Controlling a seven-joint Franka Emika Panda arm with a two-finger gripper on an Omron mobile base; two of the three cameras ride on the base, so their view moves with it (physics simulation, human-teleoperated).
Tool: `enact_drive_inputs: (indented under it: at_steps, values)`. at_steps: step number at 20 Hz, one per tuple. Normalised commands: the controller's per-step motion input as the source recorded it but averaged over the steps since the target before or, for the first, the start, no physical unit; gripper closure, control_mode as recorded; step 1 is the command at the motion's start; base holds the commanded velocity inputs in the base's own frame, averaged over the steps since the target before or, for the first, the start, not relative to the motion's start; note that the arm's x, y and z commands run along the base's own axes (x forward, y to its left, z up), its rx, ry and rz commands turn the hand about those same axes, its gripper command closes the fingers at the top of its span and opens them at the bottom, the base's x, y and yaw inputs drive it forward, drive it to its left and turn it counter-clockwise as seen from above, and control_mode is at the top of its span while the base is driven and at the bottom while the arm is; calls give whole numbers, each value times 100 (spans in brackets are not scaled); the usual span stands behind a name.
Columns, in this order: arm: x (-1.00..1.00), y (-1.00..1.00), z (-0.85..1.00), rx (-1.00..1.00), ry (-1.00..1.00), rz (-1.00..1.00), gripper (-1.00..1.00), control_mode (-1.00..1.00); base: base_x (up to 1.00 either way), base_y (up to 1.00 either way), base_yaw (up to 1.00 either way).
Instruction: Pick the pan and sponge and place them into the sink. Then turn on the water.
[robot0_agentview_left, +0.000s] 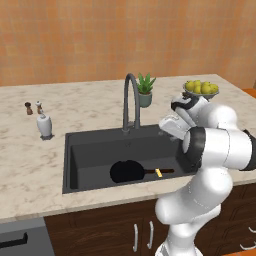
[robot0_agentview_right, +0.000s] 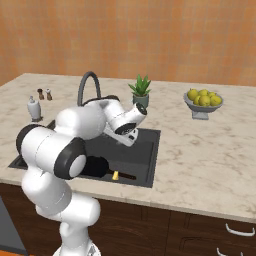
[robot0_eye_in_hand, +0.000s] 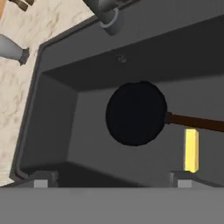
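The black pan (robot0_agentview_left: 127, 171) (robot0_agentview_right: 97, 167) (robot0_eye_in_hand: 136, 113) lies flat on the floor of the dark grey sink (robot0_agentview_left: 90, 150) (robot0_agentview_right: 149, 150) (robot0_eye_in_hand: 57, 127), its handle pointing right. The sponge (robot0_agentview_left: 158, 173) (robot0_agentview_right: 115, 175) (robot0_eye_in_hand: 191, 149) rests beside the handle and shows as a yellow strip. My gripper (robot0_agentview_left: 171, 127) (robot0_agentview_right: 129, 136) (robot0_eye_in_hand: 112, 181) hangs above the basin's right half, open, nothing between its fingers. The arched faucet (robot0_agentview_left: 131, 100) (robot0_agentview_right: 89, 85) (robot0_eye_in_hand: 107, 13) stands behind the basin; no water is visible at its spout.
A white soap dispenser (robot0_agentview_left: 44, 125) (robot0_agentview_right: 34, 108) (robot0_eye_in_hand: 11, 49) and two small shakers (robot0_agentview_left: 34, 107) (robot0_agentview_right: 44, 93) stand left of the sink. A potted plant (robot0_agentview_left: 145, 90) (robot0_agentview_right: 140, 90) and a bowl of lemons (robot0_agentview_left: 201, 90) (robot0_agentview_right: 202, 100) sit to the right.
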Motion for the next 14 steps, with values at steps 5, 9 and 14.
enact_drive_inputs:
  at_steps: [5,9,14]
  values:
    - [46,19,25,29,-27,0,-100,-100,0,0,0]
    - [55,29,12,17,-9,0,-100,-100,0,0,0]
    - [44,25,0,1,3,0,-100,-100,0,0,0]
